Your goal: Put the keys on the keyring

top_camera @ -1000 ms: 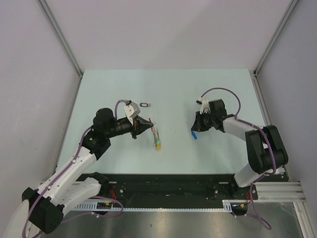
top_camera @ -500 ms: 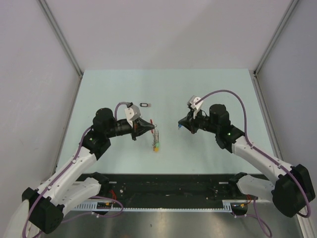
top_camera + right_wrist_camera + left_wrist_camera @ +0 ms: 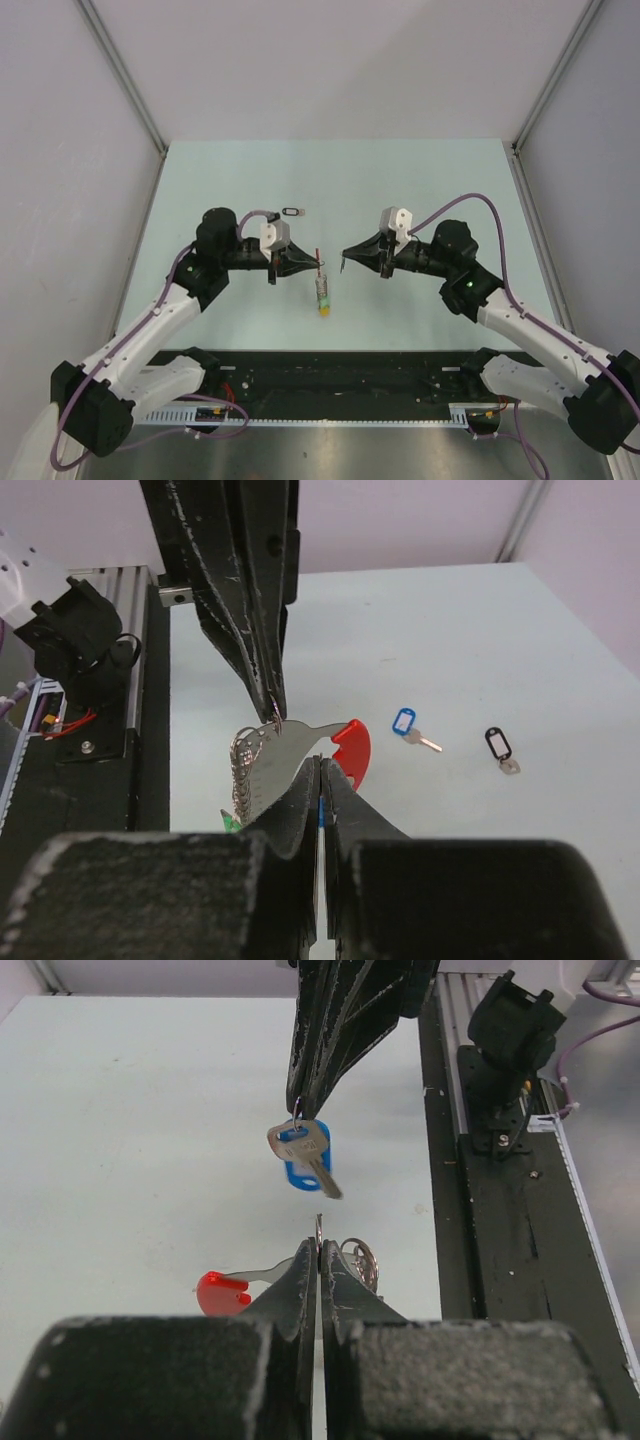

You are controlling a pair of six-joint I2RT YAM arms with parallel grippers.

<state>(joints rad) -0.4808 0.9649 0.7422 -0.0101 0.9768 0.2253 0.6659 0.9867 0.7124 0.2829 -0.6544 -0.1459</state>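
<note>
The left gripper (image 3: pixel 318 1252) was clenched on the thin metal keyring (image 3: pixel 321 284), its fingers pinching the wire of the ring above the pale green table (image 3: pixel 420 180). The ring's red curved band (image 3: pixel 352 748) stuck out to one side, and its cluster of silver keys (image 3: pixel 246 762) hung below, a yellow tag (image 3: pixel 323 309) lowest. Facing it, the right gripper (image 3: pixel 320 772) was closed tight on a small silver key with a blue oblong plastic tag (image 3: pixel 303 1156), which dangled from the fingertips near the ring but, as far as the views showed, not touching it. On the table beyond lay a second blue-tagged key (image 3: pixel 408 725) and, near it, a black-tagged key (image 3: pixel 498 746), both well apart from the grippers.
</note>
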